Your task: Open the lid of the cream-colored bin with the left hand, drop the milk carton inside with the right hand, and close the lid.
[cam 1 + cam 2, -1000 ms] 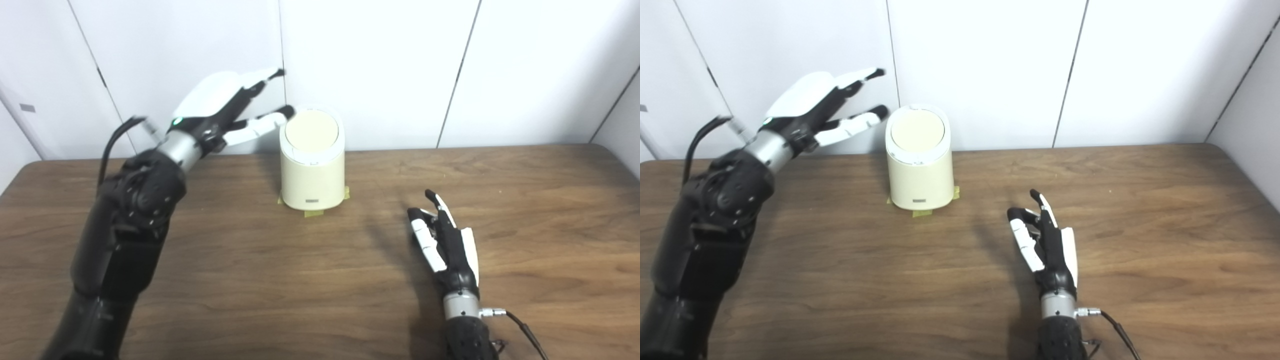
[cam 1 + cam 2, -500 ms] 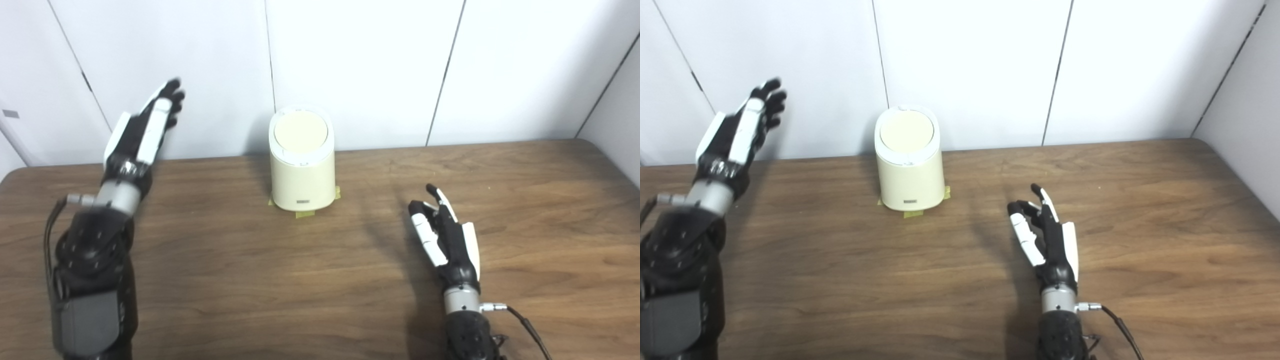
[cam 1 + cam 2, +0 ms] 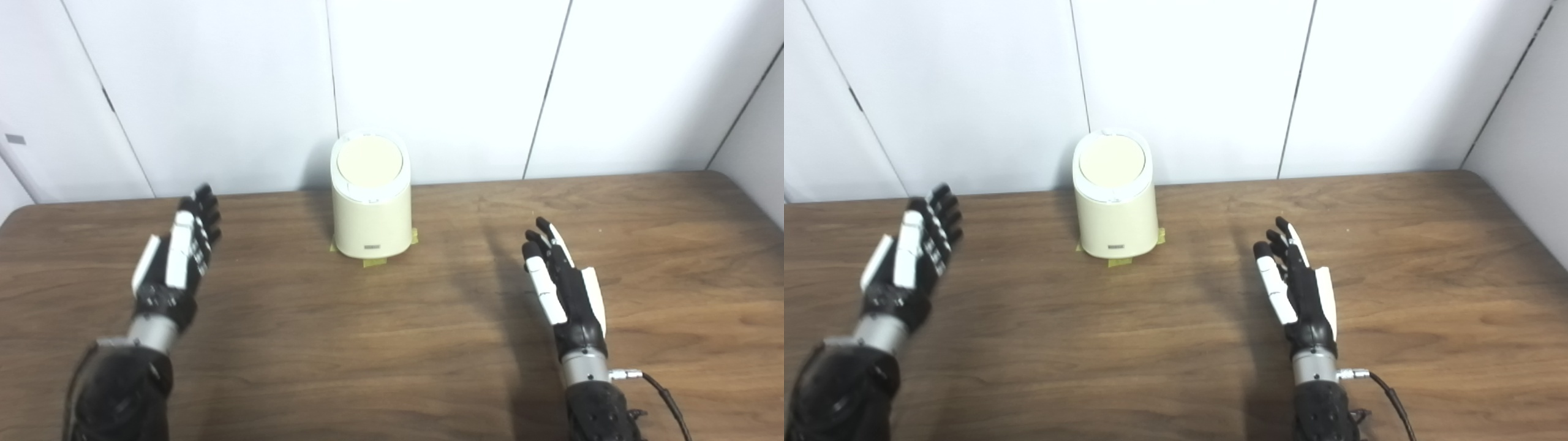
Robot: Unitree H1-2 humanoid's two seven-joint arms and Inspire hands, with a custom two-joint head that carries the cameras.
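Flanking one lidded bin (image 3: 371, 211), two empty hands: left hand (image 3: 177, 257), right hand (image 3: 563, 288)

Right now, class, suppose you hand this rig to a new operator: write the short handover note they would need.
Left hand: open, holding nothing, over the table to the left of the bin.
Right hand: open, holding nothing, low over the table to the right of the bin.
Cream-colored bin: upright at the back of the table, on tape marks, its lid shut.
Milk carton: not visible in either view; it may already be inside the bin, but that cannot be checked.
Done: lid is closed, both hands clear of the bin.
Left: nothing apparent; confirm the carton is inside.
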